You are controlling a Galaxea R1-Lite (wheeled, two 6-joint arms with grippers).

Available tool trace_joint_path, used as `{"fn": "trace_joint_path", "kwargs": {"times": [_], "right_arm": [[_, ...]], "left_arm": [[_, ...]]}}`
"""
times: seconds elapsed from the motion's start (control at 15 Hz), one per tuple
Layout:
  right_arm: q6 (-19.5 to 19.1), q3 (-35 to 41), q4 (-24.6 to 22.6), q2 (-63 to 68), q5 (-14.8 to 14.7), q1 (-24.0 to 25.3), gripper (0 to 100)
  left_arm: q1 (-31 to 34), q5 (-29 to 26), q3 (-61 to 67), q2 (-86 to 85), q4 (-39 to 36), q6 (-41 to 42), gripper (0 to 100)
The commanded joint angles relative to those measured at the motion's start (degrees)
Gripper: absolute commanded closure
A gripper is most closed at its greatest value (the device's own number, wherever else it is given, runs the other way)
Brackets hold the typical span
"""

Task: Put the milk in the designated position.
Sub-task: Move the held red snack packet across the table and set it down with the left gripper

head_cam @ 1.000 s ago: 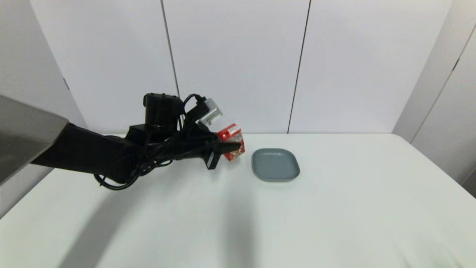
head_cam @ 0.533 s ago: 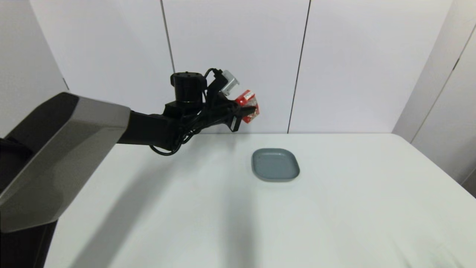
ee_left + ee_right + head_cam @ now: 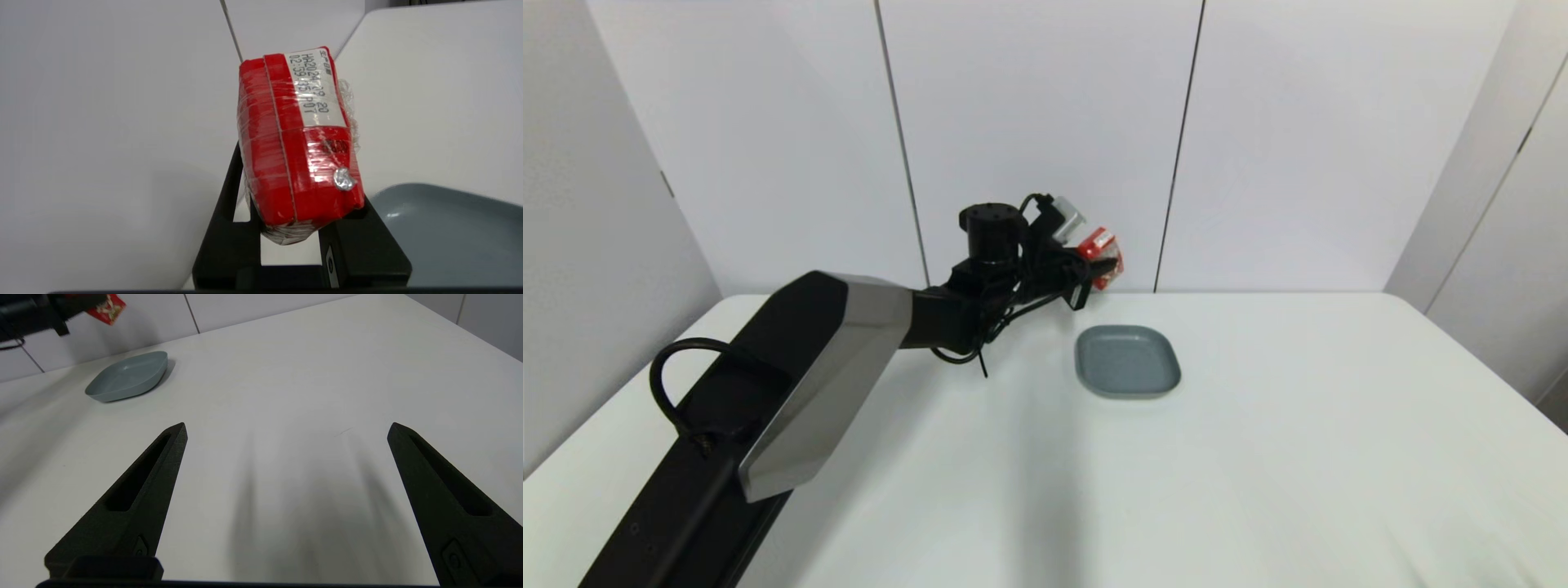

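While aloft, left pincer [image 3: 1104, 265] clamps milk [image 3: 1101, 255]

The milk [image 3: 296, 139] is a red carton wrapped in a thin, clear, glossy film that wrinkles and catches the light; a matt white paper label lies on its top, and a small silver foil spot shines near one end. The fingers [image 3: 139, 490] of the right gripper [image 3: 286, 433] look like matt black plastic with a fine rough grain. The plate [image 3: 1127, 360] is smooth grey-blue plastic with a soft shine. The surface [image 3: 1258, 474] is white, smooth and matt. The left arm's cover [image 3: 825, 367] is matt grey.
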Motion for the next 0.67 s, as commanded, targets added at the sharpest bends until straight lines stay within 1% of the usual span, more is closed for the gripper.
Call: {"fn": "trace_joint_path", "kwargs": {"times": [0.07, 0.67], "right_arm": [[0.1, 0.0, 0.0, 0.1, 0.0, 0.0, 0], [0.1, 0.0, 0.0, 0.1, 0.0, 0.0, 0]], "left_arm": [[0.0, -0.2, -0.2, 3.9, -0.6, 0.1, 100], [0.2, -0.2, -0.2, 5.4, -2.2, 0.1, 100]]}}
